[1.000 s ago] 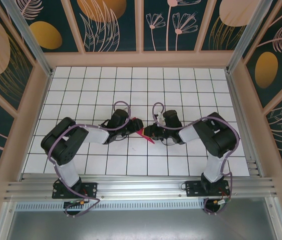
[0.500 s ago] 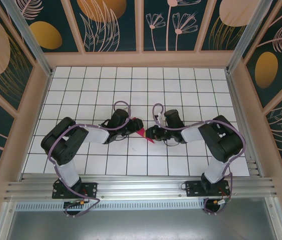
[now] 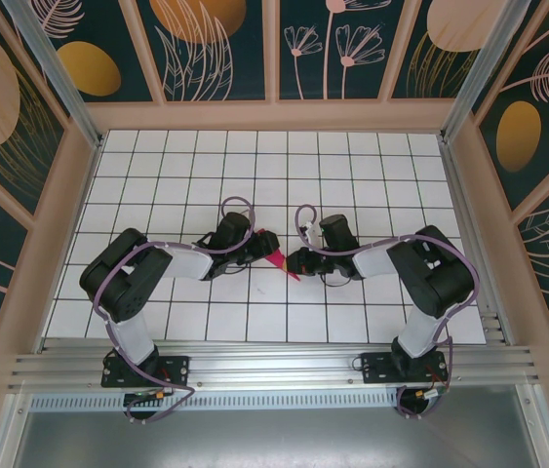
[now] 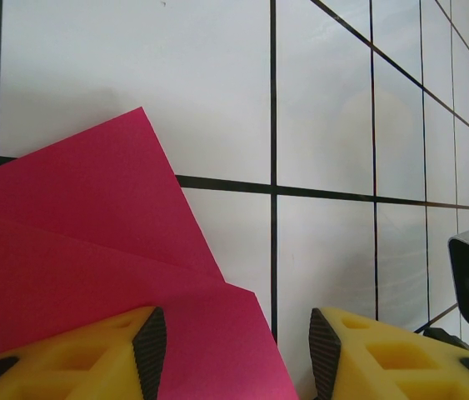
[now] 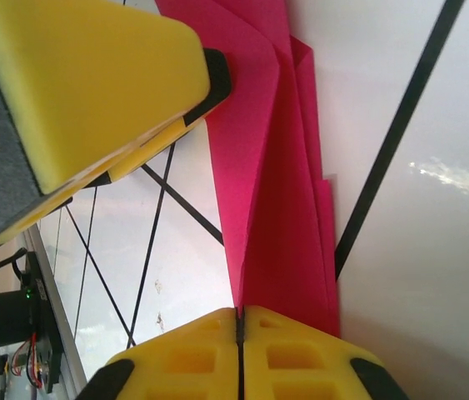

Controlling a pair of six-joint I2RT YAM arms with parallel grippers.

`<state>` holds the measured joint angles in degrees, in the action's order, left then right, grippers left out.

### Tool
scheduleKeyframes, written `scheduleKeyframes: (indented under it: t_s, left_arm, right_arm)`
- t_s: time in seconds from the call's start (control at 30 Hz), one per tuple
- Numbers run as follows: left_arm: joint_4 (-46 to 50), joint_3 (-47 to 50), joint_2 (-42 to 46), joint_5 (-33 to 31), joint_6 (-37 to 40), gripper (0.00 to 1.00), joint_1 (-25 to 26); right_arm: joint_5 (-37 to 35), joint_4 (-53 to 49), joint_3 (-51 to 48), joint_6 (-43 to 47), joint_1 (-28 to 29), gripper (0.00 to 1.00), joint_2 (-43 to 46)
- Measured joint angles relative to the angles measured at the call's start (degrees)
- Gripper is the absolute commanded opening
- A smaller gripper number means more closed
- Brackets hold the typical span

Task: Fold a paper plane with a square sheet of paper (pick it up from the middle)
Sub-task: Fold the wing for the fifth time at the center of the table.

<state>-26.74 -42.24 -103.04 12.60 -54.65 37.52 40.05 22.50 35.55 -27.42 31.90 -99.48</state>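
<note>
Right gripper (image 5: 240, 315): fingers pressed together, pinching a raised fold of the paper plane (image 5: 276, 167). The plane is magenta-pink, plain and creased, and runs ahead from the fingertips.
Left gripper (image 4: 238, 346): jaws spread, one finger (image 4: 76, 358) over the plane's edge, the other off it.
White gridded table (image 4: 342, 125): beyond both.

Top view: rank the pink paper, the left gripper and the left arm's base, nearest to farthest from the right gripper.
1. pink paper, mid-table, pinched by the right gripper.
2. left gripper, just left, across the paper.
3. left arm's base, near edge, far left.
</note>
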Motion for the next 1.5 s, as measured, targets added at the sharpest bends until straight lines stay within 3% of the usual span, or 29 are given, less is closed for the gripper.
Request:
scheduleKeyframes:
  t_s: [0.7, 1.5]
  left_arm:
    - [-3.89, 4.26, 7.87, 2.58, 0.26, 0.56, 0.0]
    - [-8.2, 3.52, -0.55, 7.13, 0.24, 0.48, 0.76]
  right_arm:
    - [6.62, 9.55, -0.46, -11.69, -3.19, 0.0, -6.12]
    - [9.75, 10.51, 0.48, -16.63, -4.81, 0.0, -8.5]
